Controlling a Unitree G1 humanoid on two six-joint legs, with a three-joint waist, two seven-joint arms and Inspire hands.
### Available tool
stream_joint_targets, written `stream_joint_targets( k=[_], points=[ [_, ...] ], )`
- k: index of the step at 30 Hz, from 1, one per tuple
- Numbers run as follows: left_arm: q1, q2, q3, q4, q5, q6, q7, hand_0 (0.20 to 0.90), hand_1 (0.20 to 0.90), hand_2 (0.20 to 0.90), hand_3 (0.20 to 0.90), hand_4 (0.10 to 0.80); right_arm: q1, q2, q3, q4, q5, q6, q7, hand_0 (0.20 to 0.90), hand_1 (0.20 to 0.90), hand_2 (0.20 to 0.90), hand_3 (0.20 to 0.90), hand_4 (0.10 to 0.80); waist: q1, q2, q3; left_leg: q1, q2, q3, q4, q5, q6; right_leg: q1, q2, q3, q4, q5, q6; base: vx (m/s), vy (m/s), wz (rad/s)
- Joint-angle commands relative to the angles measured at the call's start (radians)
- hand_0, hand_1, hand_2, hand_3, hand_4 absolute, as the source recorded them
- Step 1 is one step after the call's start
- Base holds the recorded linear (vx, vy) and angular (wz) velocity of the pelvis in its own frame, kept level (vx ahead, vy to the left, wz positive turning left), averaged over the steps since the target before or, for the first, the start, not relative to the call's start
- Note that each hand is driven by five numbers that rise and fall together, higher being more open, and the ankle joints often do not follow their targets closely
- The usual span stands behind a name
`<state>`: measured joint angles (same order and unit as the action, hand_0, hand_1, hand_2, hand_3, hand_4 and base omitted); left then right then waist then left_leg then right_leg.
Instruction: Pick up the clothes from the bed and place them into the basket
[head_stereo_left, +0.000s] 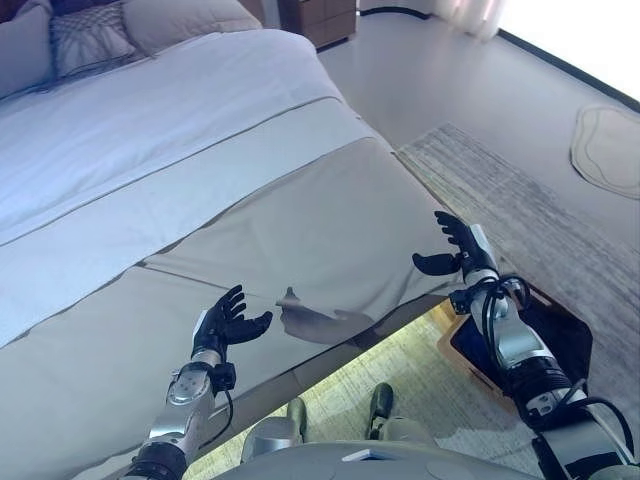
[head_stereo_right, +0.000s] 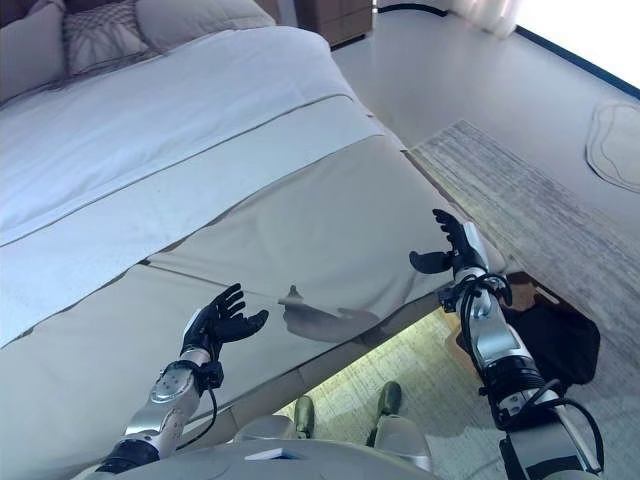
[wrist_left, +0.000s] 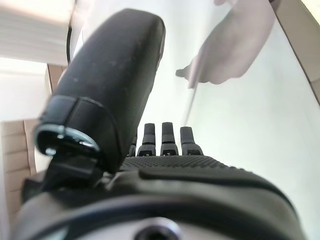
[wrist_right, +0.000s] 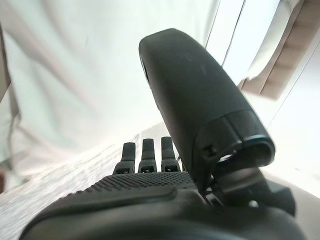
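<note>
Both empty, fingers relaxed: left robot hand (head_stereo_left: 225, 322), right robot hand (head_stereo_left: 455, 245) above beige-and-white bed (head_stereo_left: 200, 170). No clothes visible on bed; recommended: locate garment, then dark basket (head_stereo_left: 560, 340).

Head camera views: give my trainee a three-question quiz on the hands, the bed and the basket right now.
1. True or false: the left hand holds clothing.
2. Where is the basket? A) on the bed B) on the floor under the right arm C) by the pillows
3. Fill in: the right hand hangs over the bed's ____.

Key: 1 false, it is open and empty. 2 B. 3 corner. No clothes show on the bed.
</note>
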<state>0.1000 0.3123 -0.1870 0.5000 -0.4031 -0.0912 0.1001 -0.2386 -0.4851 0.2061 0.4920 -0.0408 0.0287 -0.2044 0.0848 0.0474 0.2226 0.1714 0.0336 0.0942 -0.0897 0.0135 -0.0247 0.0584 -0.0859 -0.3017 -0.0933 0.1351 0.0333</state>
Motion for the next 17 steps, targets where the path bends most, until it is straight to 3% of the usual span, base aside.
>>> stream_joint_targets(
  k=[1, 9, 17],
  points=[
    [-0.052, 0.012, 0.001, 0.023, 0.094, -0.116, 0.000, 0.900, 0.900, 0.900, 0.900, 0.800, -0.020, -0.005, 0.047, -0.051, -0.068, -0.096, -0.033, 0.900, 0.900, 0.900, 0.900, 0.800, 0.002, -0.039, -0.103, -0.057, 0.008, 0.001, 0.002, -0.018, -0.018, 0.084, -0.024, 0.002, 0.053, -0.150, 0.033, -0.024, 0.043, 0.20],
    [-0.049, -0.002, -0.007, 0.024, 0.137, -0.124, -0.013, 0.900, 0.900, 0.900, 0.900, 0.800, 0.070, 0.085, 0.119, -0.060, -0.206, -0.091, -0.080, 0.900, 0.900, 0.900, 0.900, 0.800, 0.024, -0.038, -0.107, -0.060, -0.005, -0.032, 0.008, -0.019, -0.007, 0.090, -0.041, -0.021, 0.074, -0.156, 0.048, -0.036, 0.044, 0.14],
    [-0.021, -0.013, -0.004, 0.005, 0.120, -0.080, -0.067, 0.900, 0.900, 0.900, 0.900, 0.800, 0.137, 0.115, 0.134, -0.064, -0.185, -0.065, -0.033, 0.900, 0.900, 0.900, 0.900, 0.800, 0.023, -0.036, -0.094, -0.062, -0.011, -0.039, 0.028, -0.027, 0.001, 0.090, -0.051, -0.030, 0.083, -0.154, 0.055, -0.033, 0.029, 0.10]
  ],
)
